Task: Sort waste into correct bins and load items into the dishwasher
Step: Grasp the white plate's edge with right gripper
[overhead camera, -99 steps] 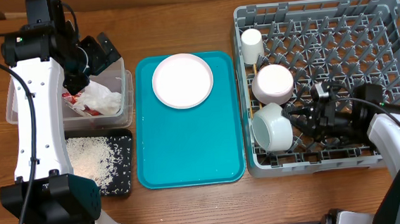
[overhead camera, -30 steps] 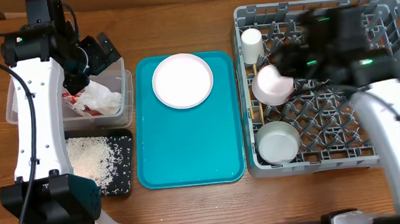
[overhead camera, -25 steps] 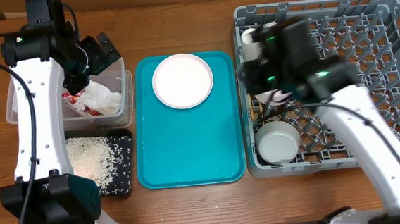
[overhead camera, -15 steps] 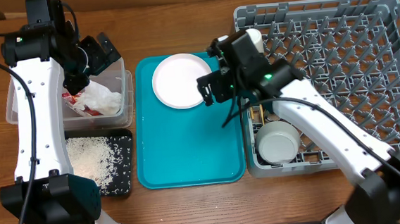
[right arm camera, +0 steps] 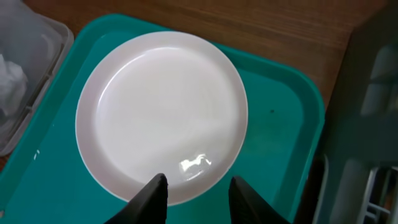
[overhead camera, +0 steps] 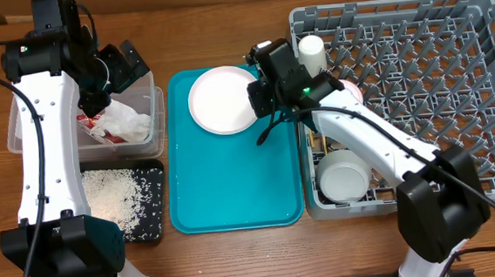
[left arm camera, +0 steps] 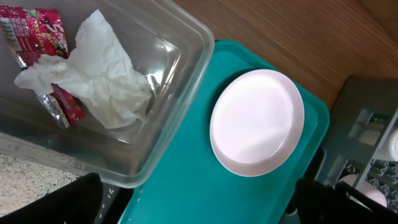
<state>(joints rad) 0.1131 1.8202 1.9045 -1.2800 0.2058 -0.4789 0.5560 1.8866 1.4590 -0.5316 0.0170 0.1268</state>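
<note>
The round whitish-pink plate (overhead camera: 220, 99) (right arm camera: 158, 115) lies at the top of the teal tray (overhead camera: 233, 187). My right gripper (overhead camera: 260, 98) (right arm camera: 198, 198) hovers at the plate's right rim. Its jaws stand partly apart, one finger over the plate, the other over the tray, pinching nothing. My left gripper (overhead camera: 126, 68) (left arm camera: 199, 205) is wide open above the clear tub (overhead camera: 160, 118). The tub holds the red wrapper (left arm camera: 37, 37) and the white tissue (left arm camera: 99, 81). Rice grains (overhead camera: 112, 199) fill the black tray (overhead camera: 158, 210). The grey dish rack (overhead camera: 396, 8) holds a pale cup (overhead camera: 311, 54) and a white bowl (overhead camera: 344, 174).
The right arm stretches from the table's front right across the rack's left side, covering part of a second bowl (overhead camera: 352, 92). The left arm stands along the table's left edge beside the tub and the black tray. The teal tray lies close against the rack.
My right arm has swung left out of the rack to the plate's right rim, and its jaws have opened and then narrowed. The left arm and all the objects but the white bowl have stayed put.
</note>
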